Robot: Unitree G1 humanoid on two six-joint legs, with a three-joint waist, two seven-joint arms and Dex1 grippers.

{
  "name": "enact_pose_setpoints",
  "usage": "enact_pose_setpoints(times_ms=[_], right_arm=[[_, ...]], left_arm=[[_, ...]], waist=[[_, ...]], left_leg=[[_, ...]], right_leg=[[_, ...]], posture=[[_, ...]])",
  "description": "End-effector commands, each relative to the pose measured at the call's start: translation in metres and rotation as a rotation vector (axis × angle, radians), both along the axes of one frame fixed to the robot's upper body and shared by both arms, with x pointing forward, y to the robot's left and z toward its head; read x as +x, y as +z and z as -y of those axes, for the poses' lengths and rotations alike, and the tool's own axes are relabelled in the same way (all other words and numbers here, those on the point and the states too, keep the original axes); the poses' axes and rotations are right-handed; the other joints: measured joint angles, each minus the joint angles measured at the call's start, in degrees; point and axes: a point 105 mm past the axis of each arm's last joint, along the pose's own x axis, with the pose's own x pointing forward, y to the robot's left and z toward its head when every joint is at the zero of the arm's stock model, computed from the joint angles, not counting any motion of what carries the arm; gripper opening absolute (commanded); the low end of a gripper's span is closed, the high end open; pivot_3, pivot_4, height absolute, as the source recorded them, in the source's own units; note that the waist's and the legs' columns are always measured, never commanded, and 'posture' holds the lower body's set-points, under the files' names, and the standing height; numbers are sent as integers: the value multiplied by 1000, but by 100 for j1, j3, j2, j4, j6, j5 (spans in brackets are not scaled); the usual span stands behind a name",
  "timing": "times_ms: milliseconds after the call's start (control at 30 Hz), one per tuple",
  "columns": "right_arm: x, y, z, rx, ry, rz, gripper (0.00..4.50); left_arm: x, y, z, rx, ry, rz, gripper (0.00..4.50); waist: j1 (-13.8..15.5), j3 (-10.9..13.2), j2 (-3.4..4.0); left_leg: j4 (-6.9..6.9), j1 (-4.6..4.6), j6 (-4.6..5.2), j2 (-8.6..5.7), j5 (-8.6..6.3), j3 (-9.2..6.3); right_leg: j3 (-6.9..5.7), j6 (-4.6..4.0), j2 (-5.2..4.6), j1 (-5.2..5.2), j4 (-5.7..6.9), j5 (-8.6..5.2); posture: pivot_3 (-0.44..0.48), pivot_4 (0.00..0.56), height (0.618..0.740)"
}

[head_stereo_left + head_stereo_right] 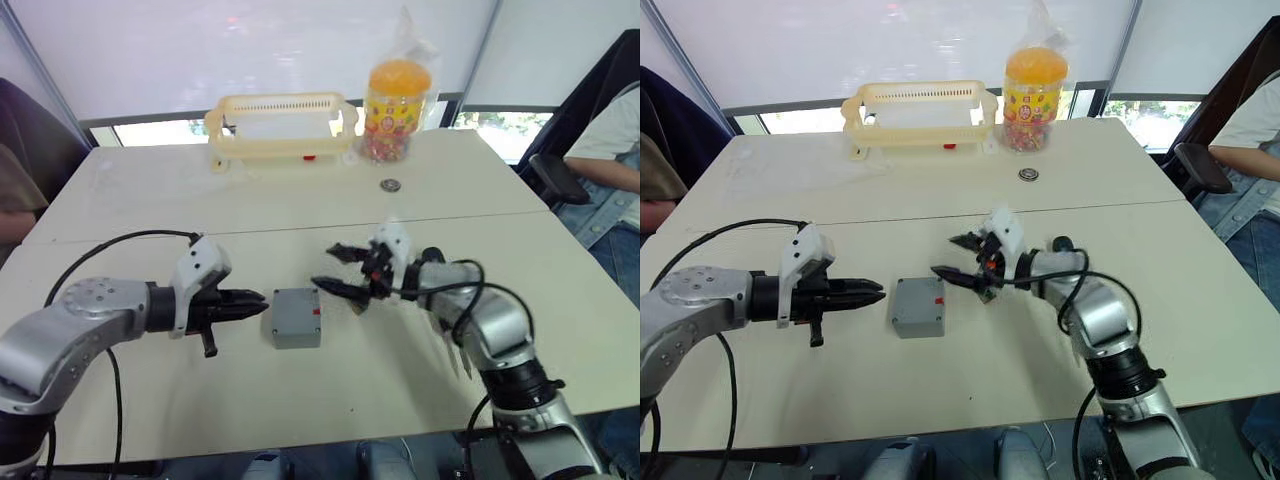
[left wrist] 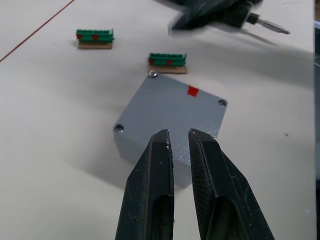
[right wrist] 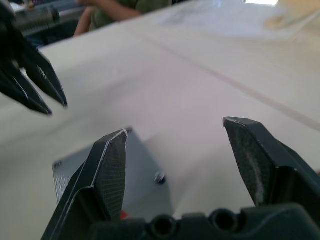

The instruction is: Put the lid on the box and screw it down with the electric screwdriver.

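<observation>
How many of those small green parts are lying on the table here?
2. One green part lies right by a corner of the box; the other lies farther from it, apart. More could be hidden behind the arms.

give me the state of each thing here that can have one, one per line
box: closed, lid on top with screws showing at four corners
left gripper: fingers nearly together, empty, tips beside the box
right gripper: open, empty, just to the other side of the box
candy jar: upright, inside a clear bag
cream basket: upright on the table's far side
</observation>
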Motion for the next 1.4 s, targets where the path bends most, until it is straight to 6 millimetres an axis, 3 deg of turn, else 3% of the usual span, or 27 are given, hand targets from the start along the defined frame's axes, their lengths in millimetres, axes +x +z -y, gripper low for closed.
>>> enact_pose_setpoints(times_ms=[33,167,233,367,567,700,933,1400], right_arm=[[-6,38,40,12,-91,-68,3454],[-19,38,82,-173,-205,-249,4459],[-25,36,93,-219,-254,-343,4459],[-38,15,135,-352,-418,-622,4459],[-35,-21,174,-338,-593,-872,4459],[-32,-41,174,-327,-615,-970,4459],[-13,-55,168,-365,-691,-981,4459],[-18,-78,159,-469,-662,-1039,4459]], left_arm=[[-4,18,15,10,-130,66,560],[-9,26,33,17,-282,105,560],[-11,26,39,29,-330,122,560],[-14,27,54,44,-423,171,560],[-11,22,66,10,-451,187,560],[-10,14,67,-11,-426,174,560],[-8,3,62,-31,-345,152,560],[-12,-2,58,-45,-274,130,560]], waist=[[77,0,0],[110,0,-1],[61,-1,-1],[73,1,0],[78,0,-3],[69,0,-3],[90,0,-3],[93,-4,-9]], left_leg=[[1,0,0,0,0,1],[8,-3,5,-1,-2,0],[8,-1,11,0,-5,11],[8,0,15,4,-7,29],[15,-1,21,4,-10,45],[14,-3,23,4,-11,45],[15,-3,23,6,-11,42],[18,-4,25,4,-12,32]], right_leg=[[0,-1,0,1,-2,0],[-16,-3,-3,15,-16,0],[-17,-3,-2,21,-23,0],[-7,-3,-2,16,-22,-1],[-6,-3,-5,23,-33,-1],[-6,-1,-5,19,-30,0],[-4,-1,-1,18,-27,0],[-12,0,0,26,-31,0]], posture=[[0,150,740],[0,150,740],[0,150,740],[0,150,740],[0,150,740],[0,150,740],[0,150,740],[0,150,740]])
